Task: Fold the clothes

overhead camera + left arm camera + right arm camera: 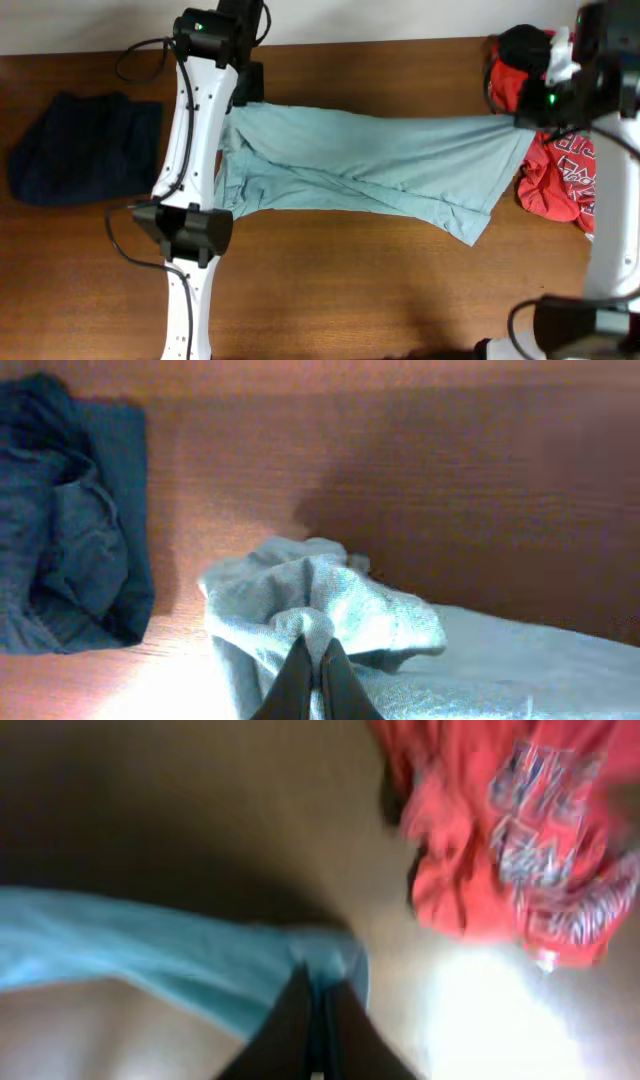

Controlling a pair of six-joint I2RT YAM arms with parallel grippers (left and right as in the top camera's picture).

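On a wooden table (350, 280), the left gripper (313, 652) and right gripper (315, 998) clamp opposite ends of a pale T-shirt (380, 160), apparently stretching it flat for folding.

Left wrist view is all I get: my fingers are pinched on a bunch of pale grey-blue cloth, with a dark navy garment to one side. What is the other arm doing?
Observer: The right gripper is shut on the far end of the same pale grey-blue cloth T-shirt, which is stretched out between the two arms.
Operator: Anything lying close to that end?
Observer: A crumpled red T-shirt with white lettering sits right beside it on the brown wooden table.
Operator: Is the shirt flat?
Observer: No. Overhead shows long diagonal creases along it, and one flap juts toward the robot's side near the right end.
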